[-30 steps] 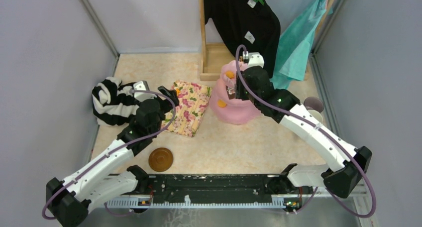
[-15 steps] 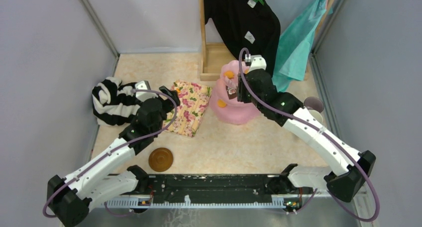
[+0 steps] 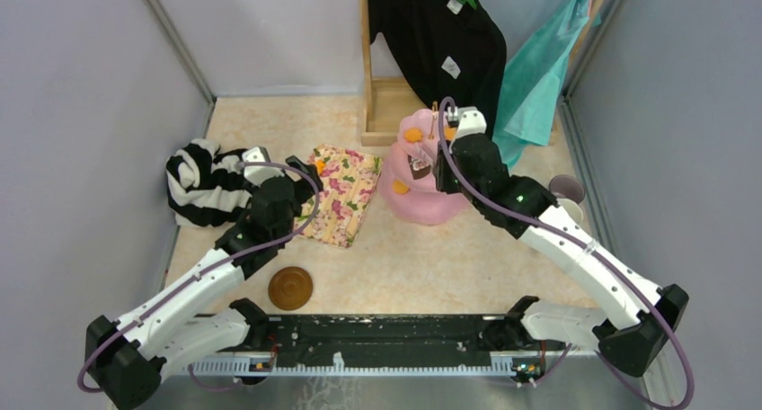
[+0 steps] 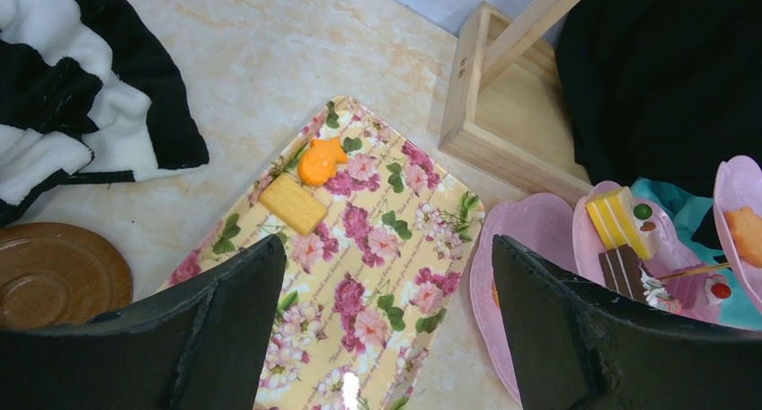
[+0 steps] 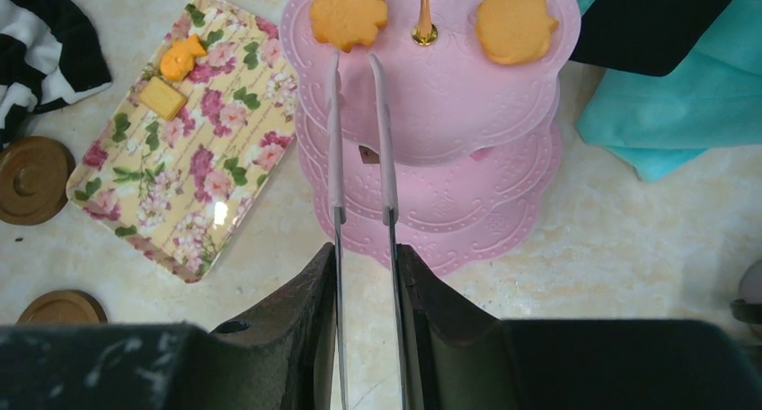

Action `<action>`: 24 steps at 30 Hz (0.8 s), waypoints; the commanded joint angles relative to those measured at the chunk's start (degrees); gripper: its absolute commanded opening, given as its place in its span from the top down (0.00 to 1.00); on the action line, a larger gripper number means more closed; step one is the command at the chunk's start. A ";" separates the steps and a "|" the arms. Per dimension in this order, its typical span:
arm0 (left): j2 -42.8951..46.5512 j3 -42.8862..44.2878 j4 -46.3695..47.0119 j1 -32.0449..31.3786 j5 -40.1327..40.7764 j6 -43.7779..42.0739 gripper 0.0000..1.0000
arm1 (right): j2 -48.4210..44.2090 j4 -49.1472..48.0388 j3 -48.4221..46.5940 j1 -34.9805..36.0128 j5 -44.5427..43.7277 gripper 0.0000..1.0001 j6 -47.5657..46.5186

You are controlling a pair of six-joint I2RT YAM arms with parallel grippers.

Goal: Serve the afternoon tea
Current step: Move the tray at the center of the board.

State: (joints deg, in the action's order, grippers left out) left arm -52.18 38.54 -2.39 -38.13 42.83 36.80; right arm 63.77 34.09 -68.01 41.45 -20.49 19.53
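Left pincer (image 4: 386, 248): jaws wide, empty, hovering over the floral-print tray (image 4: 377, 320). Orange fish pastry (image 4: 321, 161) and yellow biscuit (image 4: 292, 203) lie just ahead of its tips, probably next for collection. Brown saucer (image 4: 54, 275) sits to its left on the desk.

Right pincer (image 5: 364, 253): narrowed on slim tongs (image 5: 387, 172), used for reach. The tong tips meet the orange flower cookie (image 5: 349, 13) on the top tier of the pink cake stand (image 5: 467, 113), ahead.
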 commanded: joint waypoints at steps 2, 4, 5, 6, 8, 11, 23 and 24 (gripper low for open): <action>0.30 2.39 -0.63 0.34 2.56 1.52 0.09 | -4.27 -4.47 -0.21 0.05 -0.06 0.76 -2.70; 0.59 2.48 -0.81 0.34 3.32 1.92 0.09 | -5.86 -5.20 -0.20 0.66 -0.46 0.76 -3.27; 0.86 2.50 -0.85 0.34 3.78 2.00 0.09 | -6.52 -5.55 -0.24 0.99 -0.62 0.76 -3.52; 1.04 2.48 -0.89 0.34 4.28 2.17 0.09 | -7.11 -5.79 -0.40 1.43 -0.79 0.76 -3.89; 1.69 2.42 -1.42 0.34 5.65 3.01 0.09 | -7.79 -5.99 -0.86 2.78 -1.52 0.76 -4.46; 2.90 1.88 -2.46 0.34 7.99 5.10 0.08 | -7.60 -6.05 -1.93 6.06 -2.78 0.76 -5.22; 7.56 -1.03 -7.62 1.70 15.76 12.40 0.05 | 5.10 -9.87 -8.26 15.06 -0.72 0.75 -4.87; 7.76 -1.15 -8.19 2.19 15.83 13.13 0.04 | 6.75 -10.60 -8.79 15.06 -0.06 0.75 -4.73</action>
State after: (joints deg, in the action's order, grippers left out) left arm -45.39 38.20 -7.27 -37.21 55.40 46.00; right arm 65.89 29.28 -72.31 55.61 -22.28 14.98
